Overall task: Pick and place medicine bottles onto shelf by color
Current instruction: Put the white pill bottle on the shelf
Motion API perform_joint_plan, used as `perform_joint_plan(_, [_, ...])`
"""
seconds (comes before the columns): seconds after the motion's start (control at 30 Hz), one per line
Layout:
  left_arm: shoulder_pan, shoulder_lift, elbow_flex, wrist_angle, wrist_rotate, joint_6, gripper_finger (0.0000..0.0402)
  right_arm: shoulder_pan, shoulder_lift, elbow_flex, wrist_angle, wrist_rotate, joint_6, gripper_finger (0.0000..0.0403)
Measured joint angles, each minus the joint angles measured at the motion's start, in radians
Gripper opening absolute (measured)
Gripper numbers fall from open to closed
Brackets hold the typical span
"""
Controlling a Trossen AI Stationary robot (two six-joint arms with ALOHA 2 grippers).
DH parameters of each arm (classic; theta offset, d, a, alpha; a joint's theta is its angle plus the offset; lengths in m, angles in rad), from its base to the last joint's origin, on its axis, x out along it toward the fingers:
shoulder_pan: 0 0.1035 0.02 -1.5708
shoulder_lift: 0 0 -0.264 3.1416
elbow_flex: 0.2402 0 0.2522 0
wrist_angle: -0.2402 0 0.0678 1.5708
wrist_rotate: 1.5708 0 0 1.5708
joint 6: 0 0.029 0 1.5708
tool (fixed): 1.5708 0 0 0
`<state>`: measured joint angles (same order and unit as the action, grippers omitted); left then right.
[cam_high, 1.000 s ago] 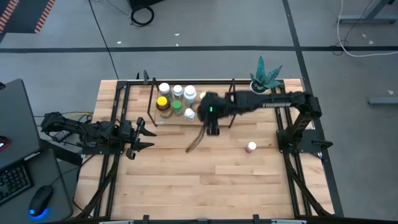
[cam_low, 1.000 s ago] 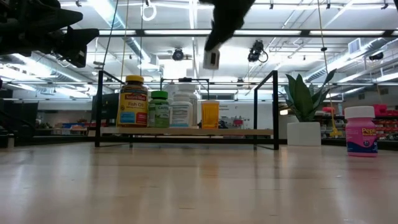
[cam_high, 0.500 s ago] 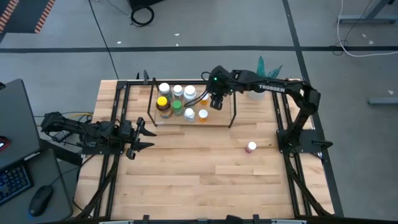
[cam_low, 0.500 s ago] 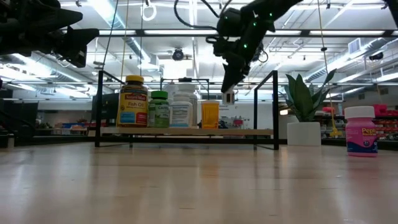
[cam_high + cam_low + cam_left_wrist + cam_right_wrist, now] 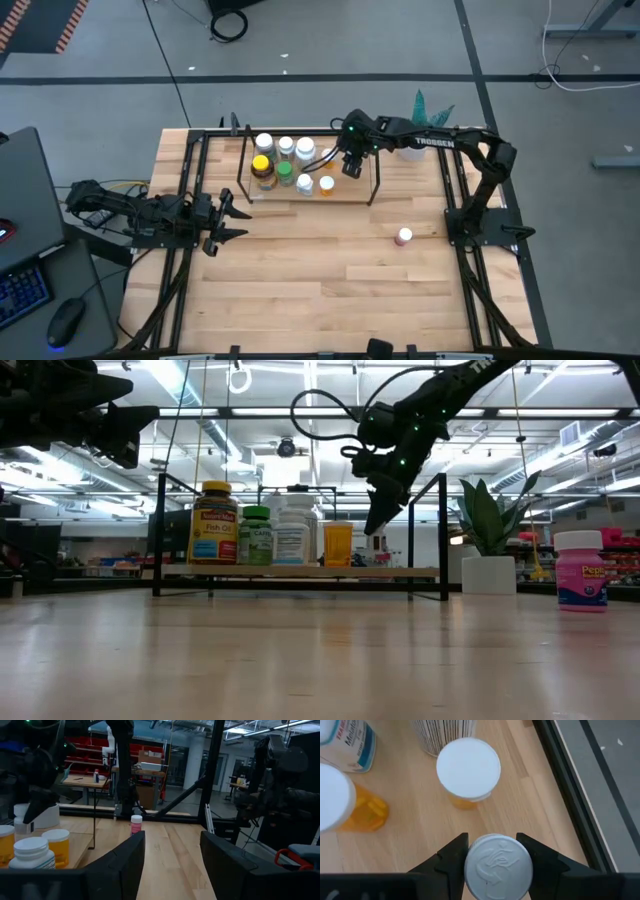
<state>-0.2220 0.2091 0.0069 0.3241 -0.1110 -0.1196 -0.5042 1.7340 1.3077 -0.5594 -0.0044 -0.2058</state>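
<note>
The shelf (image 5: pixel 350 193), a light-wood board in a black rod frame, stands at the table's far middle. On it stand several medicine bottles, among them a yellow-capped one (image 5: pixel 261 163), a green-capped one (image 5: pixel 285 172) and white-capped ones (image 5: pixel 305 150). A pink bottle (image 5: pixel 404 237) stands alone on the table at the right. My right gripper (image 5: pixel 349 167) hangs over the shelf's right part, shut on a small white-capped bottle (image 5: pixel 497 864). My left gripper (image 5: pixel 226 220) waits open at the table's left, nothing between its fingers (image 5: pixel 129 862). My right gripper pinches the small bottle between its two fingers (image 5: pixel 451 856), one on each side just below the cap (image 5: pixel 497 851). The fingers slant down from above. The bottle stands upright in the hold, its cap up, above the shelf board (image 5: pixel 420 840); the cap hides its body.
Right beyond the held bottle stands an orange bottle with a white cap (image 5: pixel 468 769), and another (image 5: pixel 350 805) beside it. The shelf's black frame rod (image 5: pixel 570 800) runs close by. A potted plant (image 5: pixel 425 120) stands at the far right. Bare tabletop lies in front of the shelf.
My right gripper has swung from the table in front of the shelf toward the far edge and has come down over the shelf's right part, tipping more downward, the small bottle still in its fingers.
</note>
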Motion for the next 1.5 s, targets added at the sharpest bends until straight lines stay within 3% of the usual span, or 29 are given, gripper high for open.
perform_joint_plan(0.67, [0.000,0.000,0.000,0.000,0.000,0.000,0.0193,-0.075,0.029,0.053,-0.024,-0.011,-0.002,0.0170])
perform_joint_plan(0.93, [0.000,0.000,0.000,0.000,0.000,0.000,0.0198,-0.038,0.099,0.051,-0.030,0.007,-0.015,0.0169])
perform_joint_plan(1.5, [0.000,0.000,0.000,0.000,0.000,0.000,0.0195,-0.033,0.098,0.052,-0.042,-0.042,0.001,0.0178])
